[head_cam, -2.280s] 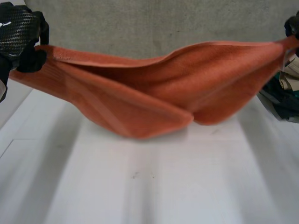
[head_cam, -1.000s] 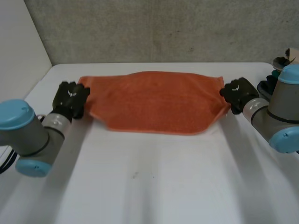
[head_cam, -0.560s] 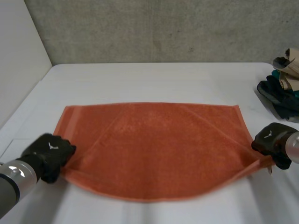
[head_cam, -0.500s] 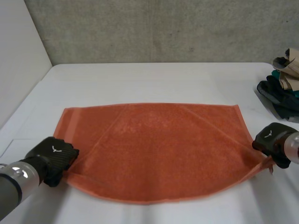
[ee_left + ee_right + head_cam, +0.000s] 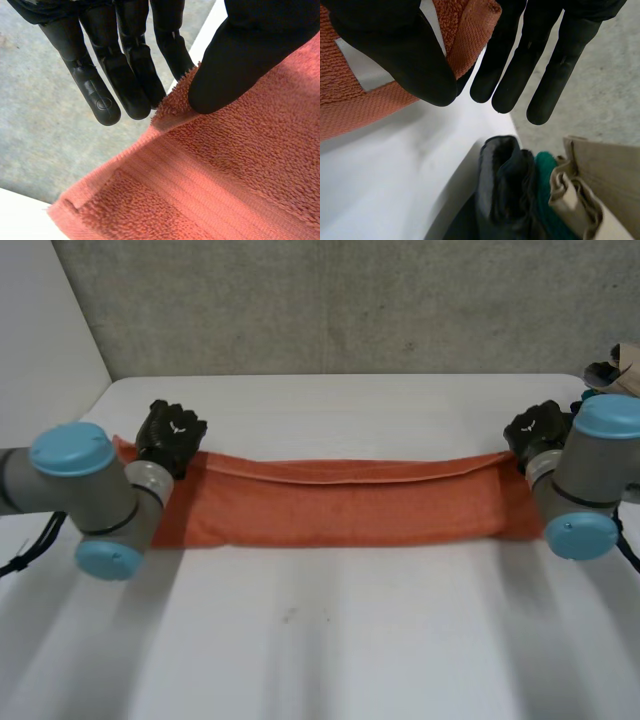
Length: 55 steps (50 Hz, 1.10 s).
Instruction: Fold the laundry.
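Pinching the far-left corner of the orange towel (image 5: 350,505) with the left hand (image 5: 172,435): pressing the terry with the thumb (image 5: 225,65) against the side of straight fingers (image 5: 125,80), not curling round it. Doing much the same at the far-right end with the right hand (image 5: 535,430), trapping the hem between the thumb (image 5: 415,65) and the nearest straight finger, and reaching past the cloth with the other fingers (image 5: 555,65).

Spanning the white table (image 5: 330,640) from left to right with the towel, doubled into a long narrow band, fold line toward the near side and free edges toward the far side, between the two hands. Sagging a little toward the near side along the upper layer's far edge, so not quite matching the lower one.

Judging the first lengthwise fold as good as made. Leaving, by the look of it, the release of both corners, some squaring of the edges, and at least one crosswise fold to bring the band down to a compact packet.

Further right, at the table's far-right corner, showing a heap of dark, green and beige garments (image 5: 520,200), probably more laundry waiting, so reckoning the whole job as only early on.
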Motion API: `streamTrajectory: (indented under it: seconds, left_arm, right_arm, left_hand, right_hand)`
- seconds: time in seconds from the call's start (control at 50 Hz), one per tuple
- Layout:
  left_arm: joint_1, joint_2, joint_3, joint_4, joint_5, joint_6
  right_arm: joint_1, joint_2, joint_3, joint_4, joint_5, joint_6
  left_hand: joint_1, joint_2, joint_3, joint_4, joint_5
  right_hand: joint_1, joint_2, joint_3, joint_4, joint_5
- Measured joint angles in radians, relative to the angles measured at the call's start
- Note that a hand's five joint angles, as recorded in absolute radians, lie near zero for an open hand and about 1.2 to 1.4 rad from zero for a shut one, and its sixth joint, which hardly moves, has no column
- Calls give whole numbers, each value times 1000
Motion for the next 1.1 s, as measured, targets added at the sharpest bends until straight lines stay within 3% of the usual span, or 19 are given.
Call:
streamTrajectory:
  seconds: [0.16, 0.24, 0.26, 0.3, 0.4, 0.48, 0.56, 0.6, 0.68, 0.88, 1.04, 1.1]
  left_arm:
    - [-14, -174, 209, 56, -46, 51]
    - [-26, -214, 254, 64, -65, 79]
    - [-30, -216, 257, 65, -67, 81]
    - [-47, -211, 256, 68, -71, 84]
    - [-73, -152, 225, 71, -76, 75]
    - [-80, -63, 159, 69, -79, 44]
    - [-77, 44, 65, 63, -79, -5]
    - [-71, 149, -40, 58, -76, -63]
    - [-61, 279, -190, 54, -69, -161]
    - [-55, 414, -429, 54, -3, -336]
    - [-63, 409, -458, 55, 19, -349]
    - [-66, 406, -456, 55, 19, -347]
  right_arm:
    - [7, 151, -175, -66, 10, -7]
    - [10, 205, -240, -69, 31, -8]
    - [12, 208, -245, -69, 37, -7]
    - [20, 209, -252, -67, 64, 0]
    - [33, 150, -216, -64, 101, 49]
    - [34, -3, -107, -57, 87, 169]
    - [29, -165, 19, -35, 17, 279]
    - [13, -287, 128, 18, -61, 350]
    - [-24, -368, 225, 128, -130, 414]
    - [-113, -334, 296, 296, -193, 565]
    - [-125, -208, 279, 258, -222, 580]
    - [-125, -169, 273, 230, -223, 570]
  left_hand:
    - [-63, -71, -54, -55, -51]
    - [-740, -667, -636, -649, -640]
    - [-881, -837, -808, -827, -805]
    - [-941, -977, -968, -985, -940]
    - [-941, -996, -986, -1005, -947]
    - [-941, -996, -986, -1005, -947]
    - [-941, -996, -986, -1005, -947]
    - [-941, -996, -986, -1005, -947]
    - [-941, -996, -986, -1005, -947]
    - [-941, -996, -986, -1005, -947]
    - [-941, -996, -986, -1005, -947]
    - [-941, -996, -986, -1005, -947]
  right_hand:
    - [-21, -40, -46, -36, -21]
    - [-742, -774, -756, -758, -760]
    - [-757, -807, -774, -777, -777]
    - [-886, -962, -971, -976, -939]
    - [-886, -964, -981, -991, -941]
    - [-886, -964, -981, -991, -941]
    - [-886, -964, -981, -991, -941]
    - [-886, -964, -981, -991, -941]
    - [-886, -964, -981, -991, -941]
    - [-829, -888, -889, -896, -850]
    - [-784, -855, -847, -853, -806]
    - [-632, -699, -713, -723, -677]
